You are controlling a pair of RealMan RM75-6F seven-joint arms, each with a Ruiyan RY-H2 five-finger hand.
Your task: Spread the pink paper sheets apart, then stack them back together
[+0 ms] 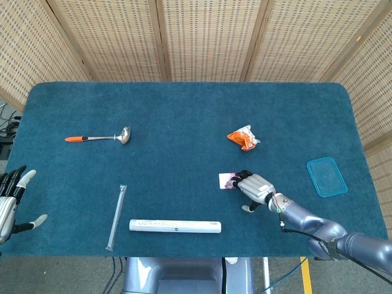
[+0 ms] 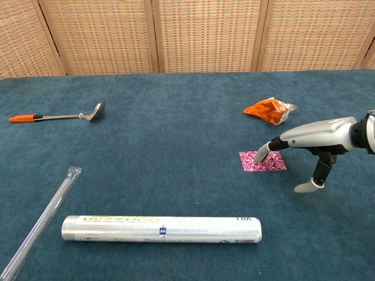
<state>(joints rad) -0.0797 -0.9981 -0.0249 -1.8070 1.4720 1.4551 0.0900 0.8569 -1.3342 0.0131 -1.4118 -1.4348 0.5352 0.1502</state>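
Observation:
The pink patterned paper sheets [image 2: 262, 161] lie in one small stack on the blue cloth right of centre, also seen as pink paper sheets [image 1: 226, 180] from the head view. My right hand [image 1: 255, 187] reaches over them palm down, its fingertips [image 2: 261, 154] resting on the stack's near part while the thumb hangs clear to the right. Nothing is gripped in the right hand [image 2: 310, 142]. My left hand [image 1: 11, 202] hovers off the table's left front corner, fingers apart and empty.
An orange crumpled wrapper [image 1: 244, 138] lies behind the sheets. A clear-film roll [image 2: 161, 229] and a thin plastic tube [image 2: 41, 222] sit near the front edge. A ladle with an orange handle [image 1: 98, 138] is far left; a teal lid [image 1: 326, 176] far right.

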